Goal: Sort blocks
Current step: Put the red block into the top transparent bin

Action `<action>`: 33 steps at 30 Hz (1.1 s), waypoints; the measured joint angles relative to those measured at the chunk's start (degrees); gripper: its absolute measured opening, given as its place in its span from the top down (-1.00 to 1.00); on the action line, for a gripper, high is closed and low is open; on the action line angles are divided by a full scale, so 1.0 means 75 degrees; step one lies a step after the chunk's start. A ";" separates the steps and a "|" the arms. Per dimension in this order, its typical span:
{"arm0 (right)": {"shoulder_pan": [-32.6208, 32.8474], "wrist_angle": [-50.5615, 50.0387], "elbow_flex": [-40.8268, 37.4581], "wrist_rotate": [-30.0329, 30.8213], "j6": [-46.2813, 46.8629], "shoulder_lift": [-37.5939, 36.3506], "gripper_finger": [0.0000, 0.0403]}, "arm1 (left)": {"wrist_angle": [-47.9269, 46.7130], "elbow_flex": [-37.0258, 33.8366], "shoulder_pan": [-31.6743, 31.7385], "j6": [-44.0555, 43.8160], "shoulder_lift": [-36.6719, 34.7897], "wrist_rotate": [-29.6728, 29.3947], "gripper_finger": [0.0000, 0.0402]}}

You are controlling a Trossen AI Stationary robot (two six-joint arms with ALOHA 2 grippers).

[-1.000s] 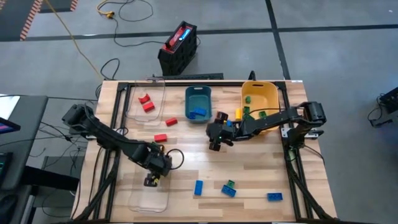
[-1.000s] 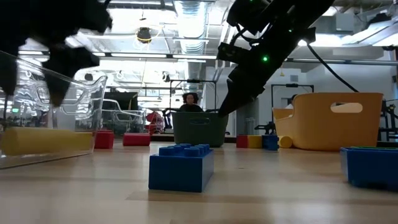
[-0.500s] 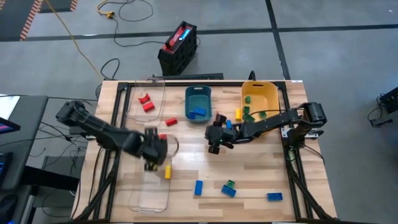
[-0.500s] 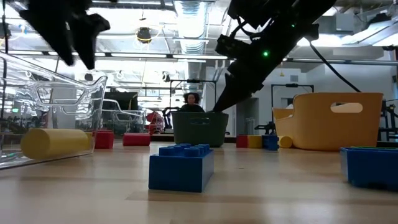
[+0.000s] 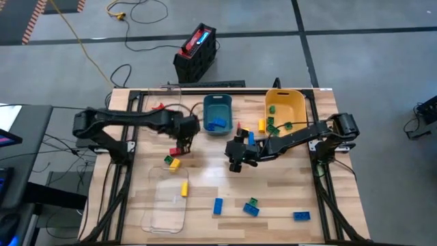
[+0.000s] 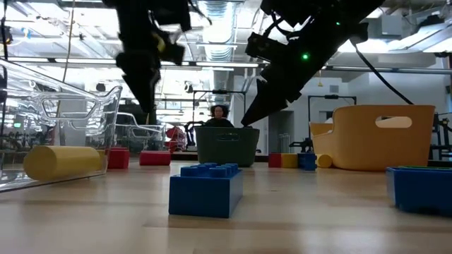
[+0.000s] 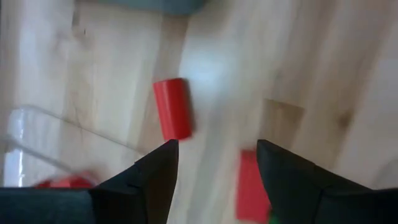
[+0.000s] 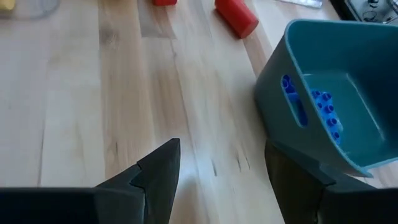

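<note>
Sorting part done: teal bin (image 5: 218, 113) holds blue blocks (image 5: 217, 124), several blocks (image 5: 252, 206) loose on tabletop (image 5: 273, 184); left hand (image 5: 183, 142) spread empty over red blocks (image 7: 172, 117), right hand (image 5: 237, 161) spread empty mid-tabletop

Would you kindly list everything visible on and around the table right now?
Red blocks: four or so, by the far clear tray.
Yellow blocks: three loose, two near the tray, one by the yellow bin.
Blue blocks: three along the near edge, one in the teal bin.
Green blocks: one near edge, one by the near clear tray, several in the yellow bin.
Teal bin: one, far centre.
Yellow bin: one, far right.
Clear tray: one near left, another far left.
Black case: one, on the floor.
Left hand: open, above red blocks.
Right hand: open, mid-table.
</note>
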 joint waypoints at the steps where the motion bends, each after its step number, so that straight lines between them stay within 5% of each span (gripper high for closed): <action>1: 0.0000 -0.0083 0.0000 0.0000 -0.0024 0.0000 -0.21 | 0.0079 0.0000 0.0201 0.0169 0.0136 0.0127 -0.04; 14: -0.0070 -0.0459 0.0000 0.0387 -0.0230 0.0000 -0.21 | 0.0593 0.0000 0.1175 0.1202 0.1935 0.0486 -0.04; 33: -0.0079 -0.0328 -0.0047 0.0387 -0.0230 0.0000 -0.21 | 0.1388 -0.0441 0.1298 0.1587 0.2091 0.0575 0.07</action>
